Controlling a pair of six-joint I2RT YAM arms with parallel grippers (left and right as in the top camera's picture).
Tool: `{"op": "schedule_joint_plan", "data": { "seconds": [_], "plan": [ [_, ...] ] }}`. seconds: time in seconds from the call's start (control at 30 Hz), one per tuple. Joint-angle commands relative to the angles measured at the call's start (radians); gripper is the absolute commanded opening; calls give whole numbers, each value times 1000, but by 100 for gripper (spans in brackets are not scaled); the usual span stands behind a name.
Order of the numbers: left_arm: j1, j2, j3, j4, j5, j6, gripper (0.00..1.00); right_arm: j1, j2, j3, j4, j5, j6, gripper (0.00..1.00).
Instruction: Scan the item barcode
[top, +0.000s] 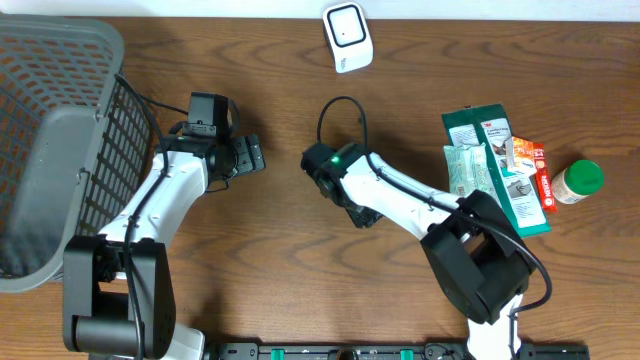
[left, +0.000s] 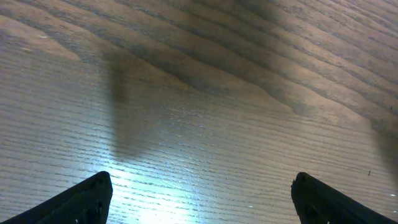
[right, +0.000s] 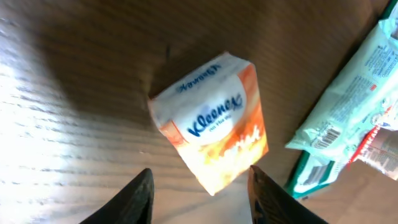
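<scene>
At the near table edge, arm bases: both arms rise from a dark rail (top: 400, 352) and reach away over the wooden table (top: 280, 270).
Right gripper (right: 199, 174): jaws apart, clamped on nothing. Wood shows between one finger (right: 138, 196) and the pack. The other finger overlaps the pack's edge in the right wrist view, and I cannot tell whether it touches.
Kleenex pack (right: 211, 124): white and orange, tilted with one corner pointing down between the fingertips, just ahead of them over bare wood. Whether it rests on the table I cannot tell. In the overhead view it is hidden under the right arm, mid-table.
Left gripper (left: 200, 180): jaws spread wide, only bare wood between the fingers. In the overhead view it sits left of centre, well apart from the pack.
Goods on the right: a long green box (top: 520, 205) with pale green packets (top: 468, 168) lying on it, an orange-red carton (top: 538, 170) along its edge, and a green-lidded jar (top: 578, 181) just beside that.
Grey basket (top: 60, 60): mesh-walled, at the far left, near the left arm.
White scanner (top: 347, 37): at the far edge, centre, apart from both grippers.
</scene>
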Motion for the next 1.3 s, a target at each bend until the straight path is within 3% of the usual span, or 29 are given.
{"op": "schedule_joint_plan", "data": {
  "seconds": [0.0, 0.17, 0.4, 0.8, 1.0, 1.23, 1.27],
  "plan": [
    [4, 1, -8, -3, -10, 6, 93, -10, 8, 30, -8, 2, 6, 41],
    [4, 1, -8, -3, -10, 6, 93, -14, 9, 6, 15, -2, 6, 42],
    [4, 1, -8, -3, -10, 6, 93, -35, 9, -53, 89, 19, -2, 34],
    [4, 1, -8, -3, -10, 6, 93, -44, 9, -108, 143, 21, -2, 34],
    [4, 1, -8, -3, -10, 6, 93, -46, -3, -100, 140, 14, -18, 2],
    [4, 1, -8, -3, -10, 6, 93, -61, -149, 23, 62, -216, -34, 5],
    [4, 1, -8, -3, -10, 6, 93, -77, -188, 26, 71, -326, -26, 14]
  ]
}}
